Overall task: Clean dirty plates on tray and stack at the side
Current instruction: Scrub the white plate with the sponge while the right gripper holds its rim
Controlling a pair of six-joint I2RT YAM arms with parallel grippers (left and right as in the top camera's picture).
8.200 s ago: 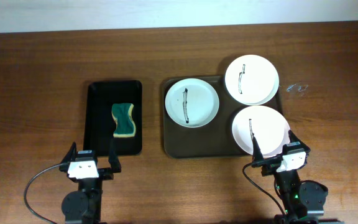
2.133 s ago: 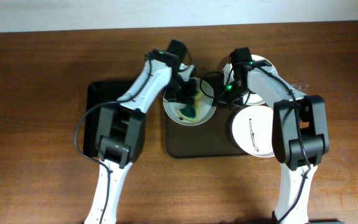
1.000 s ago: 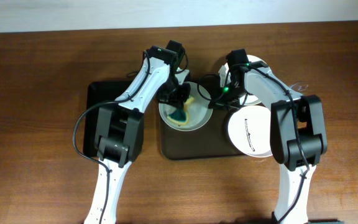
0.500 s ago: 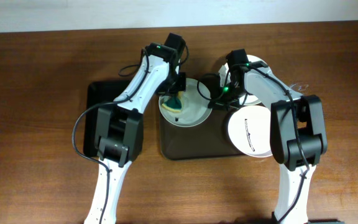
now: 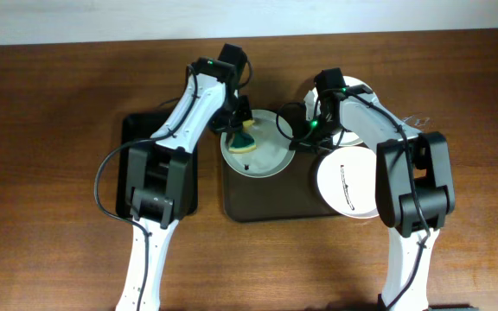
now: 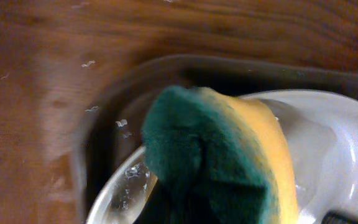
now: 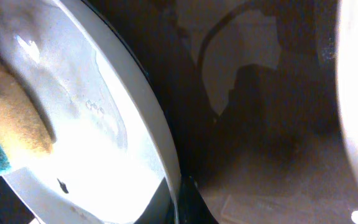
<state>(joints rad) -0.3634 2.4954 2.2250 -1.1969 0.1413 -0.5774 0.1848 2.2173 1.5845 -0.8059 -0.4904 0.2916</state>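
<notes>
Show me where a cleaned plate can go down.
Bare table: right of the brown tray and left of the black tray. The brown tray's front-left corner is bare too. Elsewhere it is crowded with arms, sponge and plates.

Both black-and-white arms reach from the table's 6 o'clock edge toward 12 o'clock, their forearms converging near the centre. The left gripper (image 5: 243,132) points down, its fingers clamped on a green-and-yellow sponge (image 5: 245,144). The right gripper (image 5: 296,140) points toward 8 o'clock, its fingers pinching the 3 o'clock rim of a round white plate (image 5: 262,161).
</notes>
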